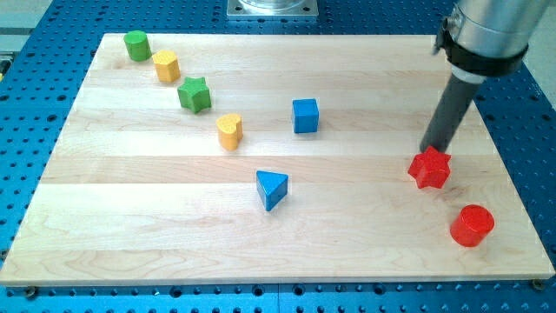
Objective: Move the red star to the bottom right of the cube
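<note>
The red star (430, 168) lies on the wooden board at the view's right. The blue cube (305, 115) sits near the board's middle, up and to the left of the star. My tip (426, 151) comes down from the view's top right and touches the star's upper edge, on the side away from the view's bottom.
A red cylinder (472, 225) lies below and right of the star. A blue triangle (271, 189) lies below the cube. A yellow heart (228, 130), green star (195, 94), yellow hexagon (167, 65) and green cylinder (135, 44) run diagonally to the top left.
</note>
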{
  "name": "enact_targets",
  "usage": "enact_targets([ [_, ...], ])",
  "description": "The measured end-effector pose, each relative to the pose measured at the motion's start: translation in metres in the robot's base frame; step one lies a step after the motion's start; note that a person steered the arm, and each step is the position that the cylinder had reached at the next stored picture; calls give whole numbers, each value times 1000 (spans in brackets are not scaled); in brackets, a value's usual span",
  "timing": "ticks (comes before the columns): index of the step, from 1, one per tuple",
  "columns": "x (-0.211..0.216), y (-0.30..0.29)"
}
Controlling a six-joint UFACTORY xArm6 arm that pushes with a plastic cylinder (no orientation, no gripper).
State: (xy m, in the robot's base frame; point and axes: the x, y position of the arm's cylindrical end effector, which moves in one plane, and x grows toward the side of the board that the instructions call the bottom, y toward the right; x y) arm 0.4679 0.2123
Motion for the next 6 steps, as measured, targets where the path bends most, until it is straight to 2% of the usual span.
enact_targets([
  [2,19,4],
  [4,40,-19],
  [5,24,-19],
  [6,-69,-27],
])
